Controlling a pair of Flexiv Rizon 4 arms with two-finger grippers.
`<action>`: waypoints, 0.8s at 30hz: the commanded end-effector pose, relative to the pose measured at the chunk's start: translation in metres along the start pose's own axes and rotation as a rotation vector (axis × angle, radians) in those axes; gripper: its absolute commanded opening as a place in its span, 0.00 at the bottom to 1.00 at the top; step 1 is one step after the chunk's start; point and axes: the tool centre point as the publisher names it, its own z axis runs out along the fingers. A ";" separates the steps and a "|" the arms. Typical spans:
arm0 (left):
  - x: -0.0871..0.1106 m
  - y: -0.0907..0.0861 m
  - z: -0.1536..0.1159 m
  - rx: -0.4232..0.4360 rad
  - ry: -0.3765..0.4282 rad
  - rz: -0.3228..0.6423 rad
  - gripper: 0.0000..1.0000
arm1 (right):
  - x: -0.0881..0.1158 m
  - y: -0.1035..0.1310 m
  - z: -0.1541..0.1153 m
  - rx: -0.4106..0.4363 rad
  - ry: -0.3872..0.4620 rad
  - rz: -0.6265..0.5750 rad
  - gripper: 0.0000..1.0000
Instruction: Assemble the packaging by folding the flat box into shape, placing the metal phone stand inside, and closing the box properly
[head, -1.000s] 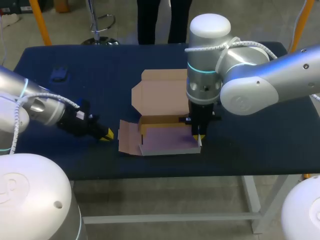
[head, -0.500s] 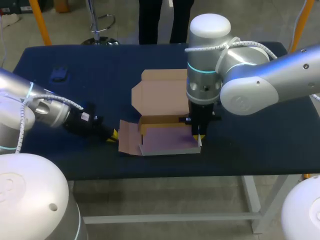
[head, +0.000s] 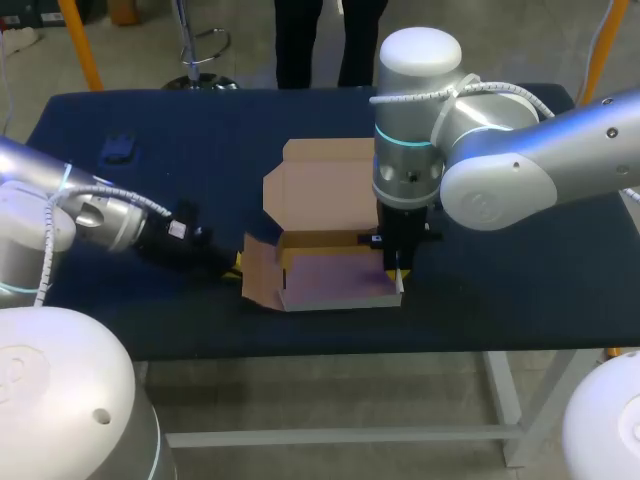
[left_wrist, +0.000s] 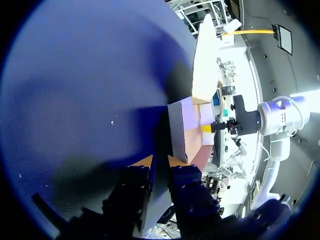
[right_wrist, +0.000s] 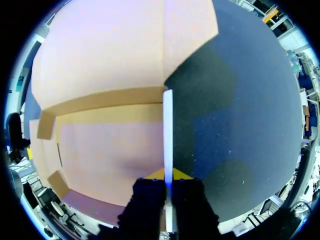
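On the dark blue table (head: 520, 270), from above we see the box (head: 330, 282) half-folded, empty, lid (head: 325, 185) open, stand and closing to come; our left gripper (left_wrist: 160, 161), fingers narrowly apart, meets its flap (left_wrist: 180, 125); our right gripper (right_wrist: 168, 175) pinches its wall (right_wrist: 168, 120).

"What is on the dark blue desk (head: 520, 275)?"

"A brown cardboard box (head: 335, 282), half folded. Its big lid lies open and flat behind it. A side flap sticks out on the left."

"Where are the arms?"

"The right tool (head: 397, 273) points straight down at the box's right wall. The left tool (head: 234, 266) is low, just beside the side flap."

"Anything else?"

"A small blue thing (head: 118, 148) sits far off, near the left back corner."
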 end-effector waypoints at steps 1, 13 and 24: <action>0.006 -0.003 0.002 -0.012 0.014 0.013 0.23 | 0.001 0.001 0.000 0.003 -0.003 -0.001 0.00; 0.030 -0.009 0.015 -0.038 0.060 0.011 0.23 | 0.001 0.001 0.000 0.003 -0.003 -0.001 0.00; 0.035 -0.013 0.022 -0.015 0.097 -0.039 0.30 | 0.001 0.001 0.000 0.003 -0.003 -0.001 0.00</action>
